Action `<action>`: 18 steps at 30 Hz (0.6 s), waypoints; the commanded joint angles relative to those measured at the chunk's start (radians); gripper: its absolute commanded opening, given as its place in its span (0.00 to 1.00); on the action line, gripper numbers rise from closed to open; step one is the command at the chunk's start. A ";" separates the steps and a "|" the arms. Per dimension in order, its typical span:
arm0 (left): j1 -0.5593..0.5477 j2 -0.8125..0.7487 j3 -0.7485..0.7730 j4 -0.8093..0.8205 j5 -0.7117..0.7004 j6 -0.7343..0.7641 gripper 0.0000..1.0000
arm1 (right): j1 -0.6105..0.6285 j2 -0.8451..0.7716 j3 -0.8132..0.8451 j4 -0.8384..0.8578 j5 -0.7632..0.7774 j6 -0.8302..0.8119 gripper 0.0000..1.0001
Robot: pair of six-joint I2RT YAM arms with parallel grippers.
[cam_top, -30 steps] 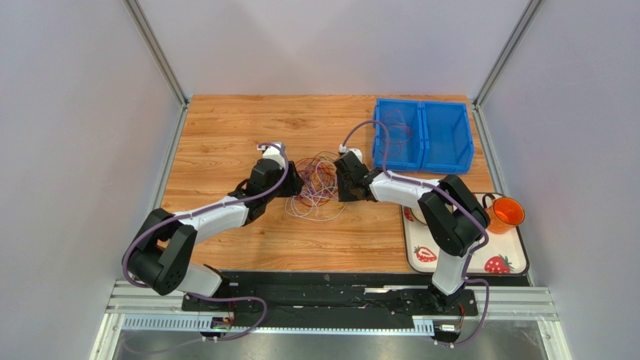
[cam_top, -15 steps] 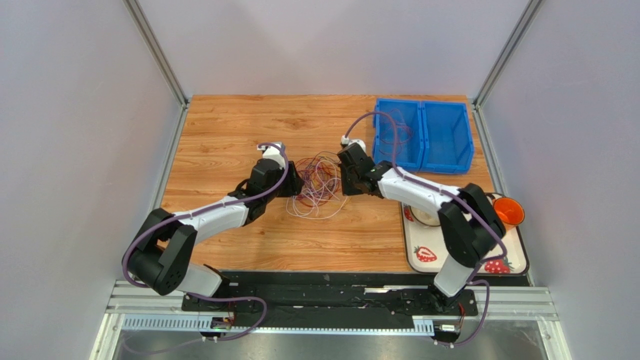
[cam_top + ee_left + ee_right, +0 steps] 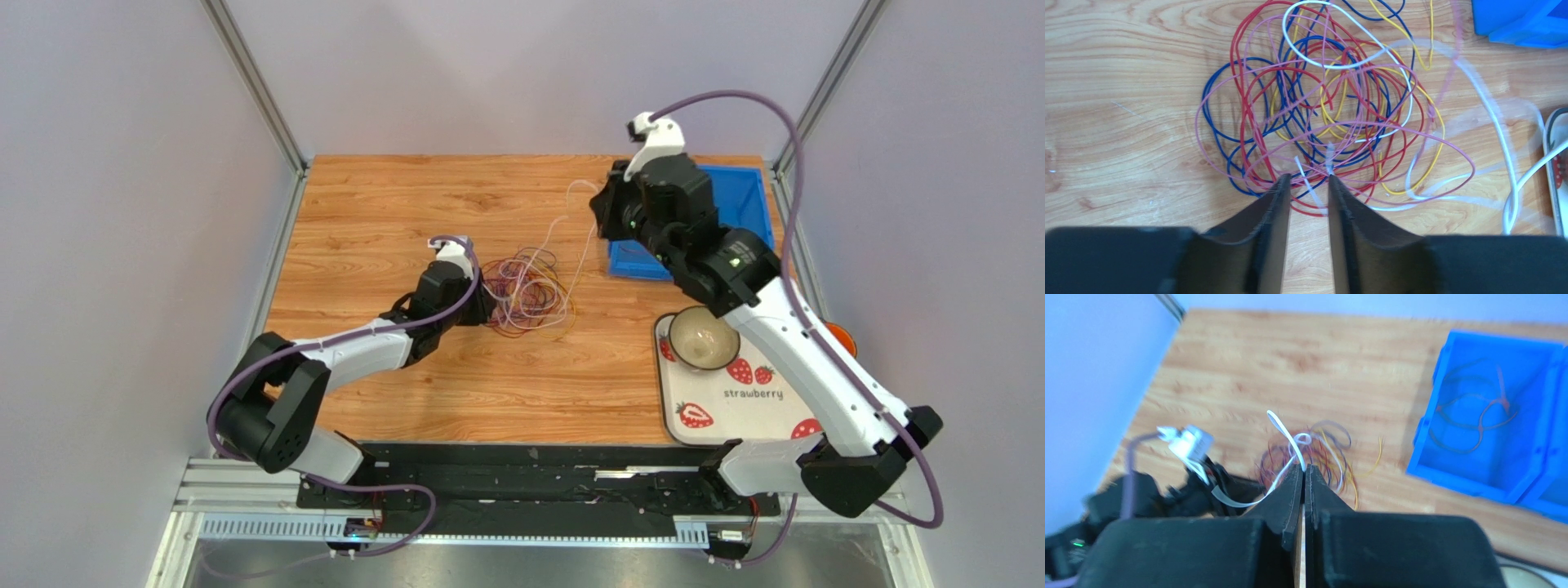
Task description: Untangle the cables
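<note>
Two grippers. Right gripper [image 3: 1303, 471] is pinched tight on a white cable [image 3: 1284, 433] that trails ahead of its jaws. Left gripper [image 3: 1309, 184] is narrowly parted, with the cables [image 3: 1321, 104] heaped at its tips.

white arms [image 3: 356, 353] with black joints [image 3: 276, 423], black pincers [image 3: 1309, 190], purple-grey hoses [image 3: 761, 104].

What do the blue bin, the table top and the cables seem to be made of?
Blue bin: apparently moulded plastic, smooth uniform colour.
Table top: wood or wood-look laminate, visible grain.
Cables: probably plastic-insulated wire, glossy, coloured, bending in loose loops.
</note>
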 commanded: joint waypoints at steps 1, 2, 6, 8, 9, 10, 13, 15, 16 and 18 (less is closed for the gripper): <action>-0.016 0.011 0.050 0.003 -0.026 0.006 0.32 | -0.005 -0.024 0.191 -0.060 0.081 -0.070 0.00; -0.016 0.011 0.052 0.001 -0.026 0.008 0.31 | -0.003 -0.021 0.252 -0.065 0.093 -0.075 0.00; -0.022 0.016 0.054 0.000 -0.032 0.009 0.24 | -0.005 0.011 0.429 -0.075 0.159 -0.133 0.00; -0.025 0.019 0.057 -0.003 -0.037 0.009 0.21 | -0.005 0.032 0.507 -0.069 0.199 -0.150 0.00; -0.027 0.021 0.058 -0.005 -0.039 0.011 0.21 | -0.005 0.042 0.575 -0.065 0.234 -0.172 0.00; -0.027 0.021 0.060 -0.008 -0.040 0.011 0.20 | -0.008 0.048 0.615 -0.054 0.248 -0.181 0.00; -0.030 0.024 0.063 -0.013 -0.043 0.013 0.20 | -0.011 0.071 0.720 0.021 0.268 -0.234 0.00; -0.031 0.024 0.063 -0.016 -0.048 0.010 0.20 | -0.011 0.100 0.764 0.072 0.303 -0.268 0.00; -0.031 0.024 0.063 -0.017 -0.051 0.011 0.19 | -0.011 0.109 0.798 0.089 0.317 -0.312 0.00; -0.031 0.025 0.067 -0.030 -0.066 0.000 0.17 | -0.011 0.127 0.832 0.147 0.369 -0.365 0.00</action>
